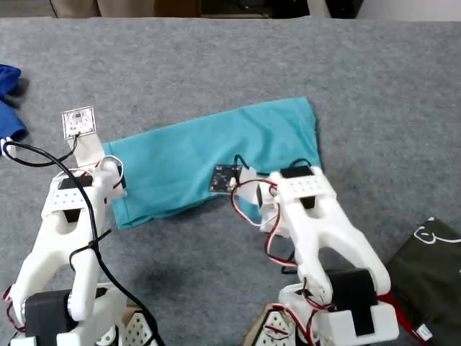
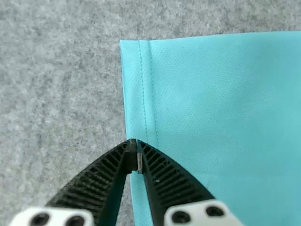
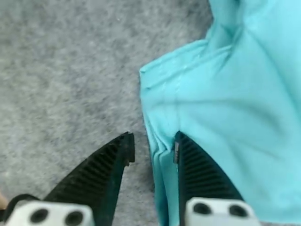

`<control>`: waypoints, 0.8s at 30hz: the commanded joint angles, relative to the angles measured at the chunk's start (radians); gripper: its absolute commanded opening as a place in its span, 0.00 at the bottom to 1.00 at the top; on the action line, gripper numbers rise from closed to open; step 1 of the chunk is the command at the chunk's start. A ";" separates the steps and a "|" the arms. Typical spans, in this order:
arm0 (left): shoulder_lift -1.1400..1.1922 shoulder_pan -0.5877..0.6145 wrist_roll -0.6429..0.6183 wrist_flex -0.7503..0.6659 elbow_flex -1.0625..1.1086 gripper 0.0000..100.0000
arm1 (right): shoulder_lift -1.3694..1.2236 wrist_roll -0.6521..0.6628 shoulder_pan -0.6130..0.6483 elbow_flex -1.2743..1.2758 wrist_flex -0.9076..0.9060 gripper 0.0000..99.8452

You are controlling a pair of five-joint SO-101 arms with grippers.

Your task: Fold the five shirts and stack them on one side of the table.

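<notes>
Overhead, the teal shirt (image 1: 216, 155) lies folded about the middle of the grey table (image 1: 360, 72), slanting from its near-left end up toward the far right. A blue garment (image 1: 9, 101) sits at the left edge and a dark garment (image 1: 428, 267) at the near right corner (both are cut off by the frame). The left arm (image 1: 68, 216) reaches to the shirt's near-left end, while the right arm (image 1: 317, 216) reaches to the right part of its near edge. From the left wrist, the left gripper (image 2: 134, 157) is closed, its ribbed black fingers (image 2: 160, 179) pinched together on the stitched hem of the teal shirt (image 2: 221, 117), right at the cloth's edge beside bare grey surface. From the right wrist, the right gripper (image 3: 153, 146) stands parted and holds nothing: one finger is over the grey surface, the other over the teal shirt (image 3: 235, 117), with the shirt's rumpled edge between them.
</notes>
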State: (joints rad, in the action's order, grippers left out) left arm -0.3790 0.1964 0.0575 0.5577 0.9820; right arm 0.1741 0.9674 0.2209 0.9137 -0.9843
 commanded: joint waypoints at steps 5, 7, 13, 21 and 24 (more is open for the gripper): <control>-0.033 -0.008 -0.002 -0.015 0.000 0.02 | -0.044 0.009 0.013 -0.005 0.014 0.12; -0.033 -0.008 -0.002 -0.015 0.000 0.02 | -0.044 0.009 0.013 -0.004 0.014 0.08; -0.033 -0.006 -0.002 -0.015 0.002 0.02 | -0.044 0.009 0.010 -0.005 0.020 0.02; -0.033 -0.006 0.021 -0.014 0.002 0.02 | -0.038 0.009 0.007 -0.059 0.003 0.01; -0.033 -0.006 0.021 -0.014 0.002 0.02 | -0.044 0.009 -0.002 -0.191 -0.117 0.00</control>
State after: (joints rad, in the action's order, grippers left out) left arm -0.3790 0.1964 0.0683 0.5577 0.9820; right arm 0.1343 0.9674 0.2209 0.8401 -1.0134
